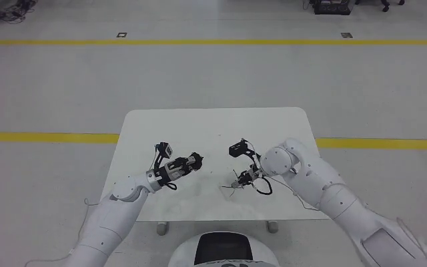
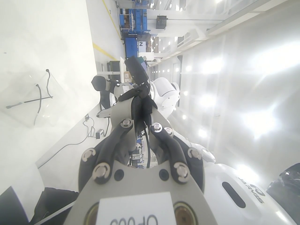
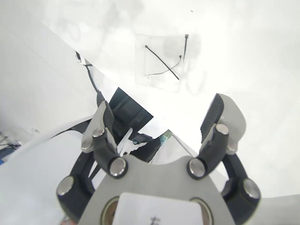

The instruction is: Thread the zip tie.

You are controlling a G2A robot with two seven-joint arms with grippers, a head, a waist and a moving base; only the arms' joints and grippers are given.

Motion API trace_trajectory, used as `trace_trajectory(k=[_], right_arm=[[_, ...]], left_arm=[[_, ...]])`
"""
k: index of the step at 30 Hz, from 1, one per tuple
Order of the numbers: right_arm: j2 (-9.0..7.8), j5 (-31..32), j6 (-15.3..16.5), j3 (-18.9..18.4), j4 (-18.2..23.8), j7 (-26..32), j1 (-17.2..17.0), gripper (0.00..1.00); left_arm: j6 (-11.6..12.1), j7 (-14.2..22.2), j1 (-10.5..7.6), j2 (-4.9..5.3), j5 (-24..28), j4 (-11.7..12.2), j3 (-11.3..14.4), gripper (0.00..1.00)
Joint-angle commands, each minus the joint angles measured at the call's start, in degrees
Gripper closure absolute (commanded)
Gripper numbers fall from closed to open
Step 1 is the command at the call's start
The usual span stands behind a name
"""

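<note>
Three black zip ties (image 3: 164, 65) lie loose and crossed in a shallow clear tray (image 3: 140, 76) on the white table (image 1: 213, 127). In the left wrist view the zip ties (image 2: 39, 97) lie off to the side, well away from the fingers. My right gripper (image 3: 161, 115) hangs open a little above the table, just short of the tray, with nothing between its fingers. In the top view the right gripper (image 1: 245, 179) is beside the zip ties (image 1: 231, 189). My left gripper (image 1: 197, 159) is raised over the table's left half, shut (image 2: 139, 108) and tilted upward, with a dark item pinched in it.
The tray sits near the table's front edge (image 1: 220, 217). The back half of the table is bare white surface. A cable (image 1: 267, 187) loops off the right wrist close to the tray. Yellow floor lines (image 1: 60, 137) run behind the table.
</note>
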State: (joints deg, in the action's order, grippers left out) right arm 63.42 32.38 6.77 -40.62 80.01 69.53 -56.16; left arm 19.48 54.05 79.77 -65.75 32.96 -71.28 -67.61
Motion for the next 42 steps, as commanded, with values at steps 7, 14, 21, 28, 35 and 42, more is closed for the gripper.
trace_trajectory(k=[7, 14, 21, 28, 35, 42], right_arm=[[0.21, 6.0, 12.7, 2.5, -3.0, -0.5, 2.4, 0.00], [1.46, 6.7, 12.7, 10.2, -4.8, -3.0, 7.2, 0.00], [2.12, 7.9, 12.7, 13.8, -7.1, -5.4, 9.4, 0.00], [2.12, 7.9, 12.7, 13.8, -7.1, -5.4, 9.4, 0.00], [1.03, 13.2, 12.7, 19.0, -2.4, -10.7, 10.0, 0.00], [0.10, 11.4, 12.7, 29.5, -3.5, -16.2, 16.3, 0.00]], left_arm=[[0.0, 0.0, 0.00, 0.00, 0.0, 0.0, 0.0, 1.00], [0.0, 0.0, 0.00, 0.00, 0.0, 0.0, 0.0, 1.00], [0.0, 0.0, 0.00, 0.00, 0.0, 0.0, 0.0, 1.00], [0.0, 0.0, 0.00, 0.00, 0.0, 0.0, 0.0, 1.00], [0.0, 0.0, 0.00, 0.00, 0.0, 0.0, 0.0, 1.00], [0.0, 0.0, 0.00, 0.00, 0.0, 0.0, 0.0, 1.00]])
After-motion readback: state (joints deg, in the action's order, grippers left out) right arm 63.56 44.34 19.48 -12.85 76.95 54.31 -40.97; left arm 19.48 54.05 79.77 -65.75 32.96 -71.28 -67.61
